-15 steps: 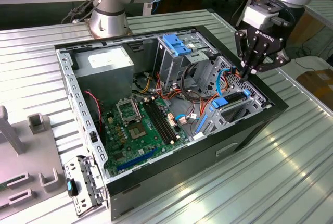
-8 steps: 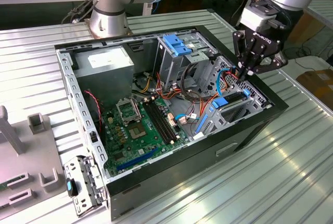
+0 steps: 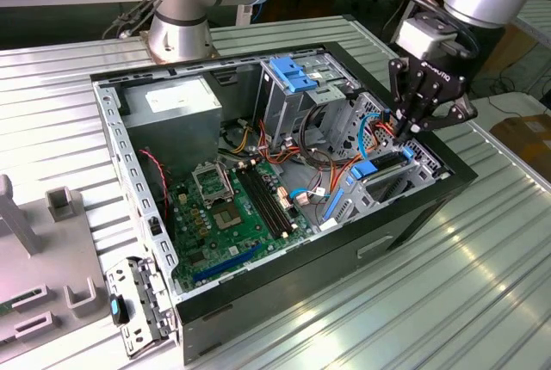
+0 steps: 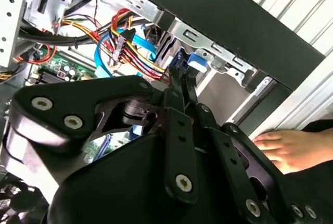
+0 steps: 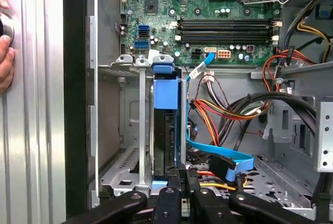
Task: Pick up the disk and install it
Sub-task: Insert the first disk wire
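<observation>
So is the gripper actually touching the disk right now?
Touching. In the first wrist view the gripper has its fingertips closed against the end of the disk, which stands on edge in its blue frame inside the drive cage, with no gap visible.

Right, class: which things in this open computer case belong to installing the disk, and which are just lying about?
Belongs to the job:
- disk, edge-on in its blue frame
- claw, down at the drive cage
- drive cage around the disk

Just lying about:
- motherboard
- power-supply box
- blue cable
- a person's hand beside the case
</observation>
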You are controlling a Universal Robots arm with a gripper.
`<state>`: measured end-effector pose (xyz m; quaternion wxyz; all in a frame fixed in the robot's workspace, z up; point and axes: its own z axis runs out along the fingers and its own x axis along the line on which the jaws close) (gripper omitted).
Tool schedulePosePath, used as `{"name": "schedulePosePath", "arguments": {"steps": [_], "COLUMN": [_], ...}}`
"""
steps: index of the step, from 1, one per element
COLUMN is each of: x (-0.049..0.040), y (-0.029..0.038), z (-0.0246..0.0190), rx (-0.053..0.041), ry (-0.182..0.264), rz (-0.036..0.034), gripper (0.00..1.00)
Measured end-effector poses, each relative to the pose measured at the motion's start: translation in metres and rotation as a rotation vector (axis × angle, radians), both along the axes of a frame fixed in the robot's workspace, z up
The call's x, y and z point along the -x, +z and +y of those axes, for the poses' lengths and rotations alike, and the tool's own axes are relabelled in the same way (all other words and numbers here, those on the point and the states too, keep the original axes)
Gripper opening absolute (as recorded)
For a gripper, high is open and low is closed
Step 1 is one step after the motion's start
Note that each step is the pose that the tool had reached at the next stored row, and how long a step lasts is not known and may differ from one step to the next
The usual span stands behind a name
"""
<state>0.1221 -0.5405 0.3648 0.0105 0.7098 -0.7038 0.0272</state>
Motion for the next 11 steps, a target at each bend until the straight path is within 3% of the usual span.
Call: {"name": "schedulePosePath", "arguments": {"steps": [2,6,9,11], "x": [0.0023,0.0045,0.0058,0.0077], "y": [-0.003,-0.0048,-0.0051,-0.0052], "z": [-0.0027,-0.0037,-0.0042,-0.0047], "rx": [-0.0017,-0.0061,-0.0146,-0.0182], "ry": [0.021,0.025,0.025,0.025], "rz": [0.0,-0.0001,-0.0081,-0.0252], "gripper": [0.16,0.16,0.16,0.16]}}
